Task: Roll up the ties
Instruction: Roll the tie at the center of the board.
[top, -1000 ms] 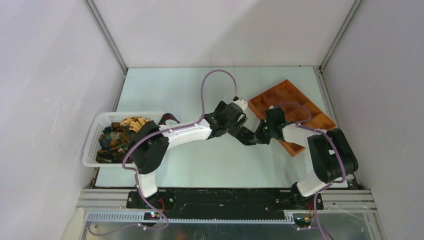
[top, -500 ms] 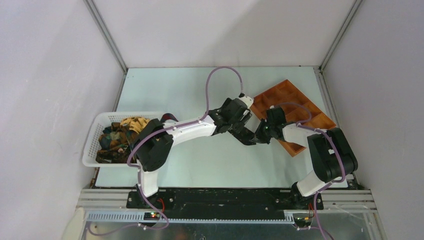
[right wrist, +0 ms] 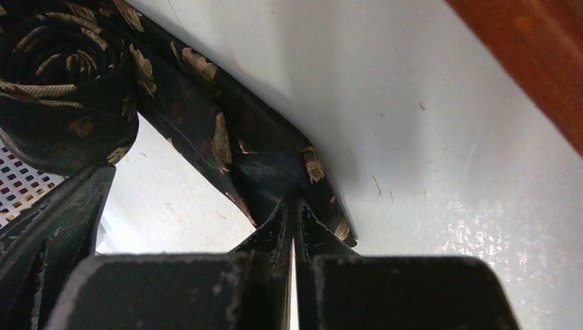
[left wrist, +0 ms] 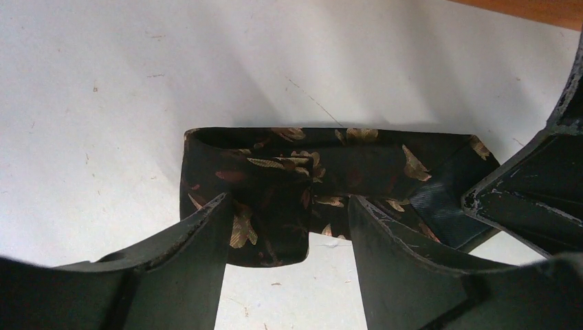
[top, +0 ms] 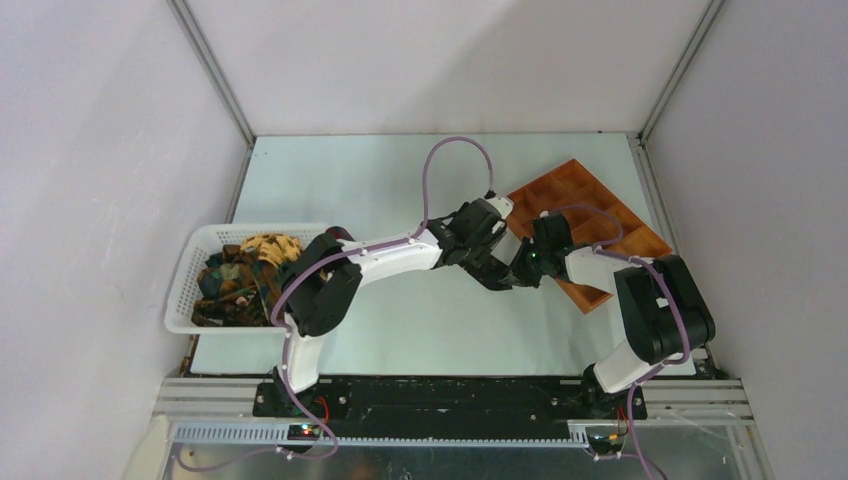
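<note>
Nearest you, at the left edge of the pale desk (top: 350,180), the white plastic mesh basket (top: 183,290) held a heap of dark leafy-print ties (top: 235,275). From the top view I could not tell whether any were rolled.

Mid-desk, one long dark black-green fabric necktie with gold and brown leaves (left wrist: 309,161) lay on the surface between the two arms.
- Left pincer (left wrist: 289,203): fingers apart, straddling the necktie's doubled-over end, not closed on it.
- Right pincer (right wrist: 292,206): fingers together, clamped on the opposite end of the cloth. Its wrist view showed a few coiled turns at the end away from it.

Handling, as a judgement: the necktie looked light, limp and smooth-woven. It would likely slip and uncoil if you released it, and it would not hold a crease on its own. Pinch across the flat width at the coiled end, through every layer, and keep the other end pinned so the cloth is taut.

Farthest, just beyond the right pincer, the orange-brown compartment tray (top: 565,185) sat at an angle on the desk.
</note>
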Robot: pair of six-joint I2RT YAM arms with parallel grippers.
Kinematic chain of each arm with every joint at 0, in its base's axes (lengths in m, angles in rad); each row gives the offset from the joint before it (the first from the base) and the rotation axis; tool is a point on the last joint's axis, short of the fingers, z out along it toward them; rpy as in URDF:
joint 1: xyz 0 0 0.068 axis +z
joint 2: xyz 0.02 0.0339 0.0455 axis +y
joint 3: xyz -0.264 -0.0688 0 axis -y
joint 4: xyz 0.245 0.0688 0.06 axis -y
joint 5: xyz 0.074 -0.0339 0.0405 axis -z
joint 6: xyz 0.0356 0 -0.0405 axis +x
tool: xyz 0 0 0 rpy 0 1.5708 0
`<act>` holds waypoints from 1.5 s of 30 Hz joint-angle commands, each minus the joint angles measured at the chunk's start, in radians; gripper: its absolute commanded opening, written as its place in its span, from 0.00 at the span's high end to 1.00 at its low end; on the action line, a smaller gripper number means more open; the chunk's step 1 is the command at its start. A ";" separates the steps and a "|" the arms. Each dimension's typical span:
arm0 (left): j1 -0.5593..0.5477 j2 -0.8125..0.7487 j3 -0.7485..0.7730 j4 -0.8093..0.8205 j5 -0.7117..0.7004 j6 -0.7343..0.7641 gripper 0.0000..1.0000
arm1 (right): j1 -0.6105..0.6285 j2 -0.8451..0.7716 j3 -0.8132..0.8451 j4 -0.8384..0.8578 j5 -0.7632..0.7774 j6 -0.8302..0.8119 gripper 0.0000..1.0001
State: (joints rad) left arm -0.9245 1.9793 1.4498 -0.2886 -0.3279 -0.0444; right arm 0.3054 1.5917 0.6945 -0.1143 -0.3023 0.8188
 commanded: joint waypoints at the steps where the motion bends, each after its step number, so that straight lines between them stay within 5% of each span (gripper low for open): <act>1: 0.000 0.016 0.048 -0.013 -0.011 0.012 0.32 | -0.006 0.017 -0.006 0.017 0.014 -0.019 1.00; 15: -0.001 -0.031 0.050 -0.022 -0.090 0.030 0.35 | -0.010 0.032 -0.006 0.020 0.013 -0.021 1.00; 28: -0.001 -0.079 0.049 -0.023 -0.081 0.021 0.22 | -0.013 0.048 -0.006 0.028 0.005 -0.020 1.00; 45: 0.001 0.051 0.124 -0.102 -0.105 0.031 0.28 | -0.016 0.046 -0.006 0.025 0.003 -0.022 1.00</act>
State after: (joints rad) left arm -0.9245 1.9995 1.5234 -0.3637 -0.4019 -0.0334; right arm 0.2924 1.6123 0.6945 -0.0837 -0.3401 0.8181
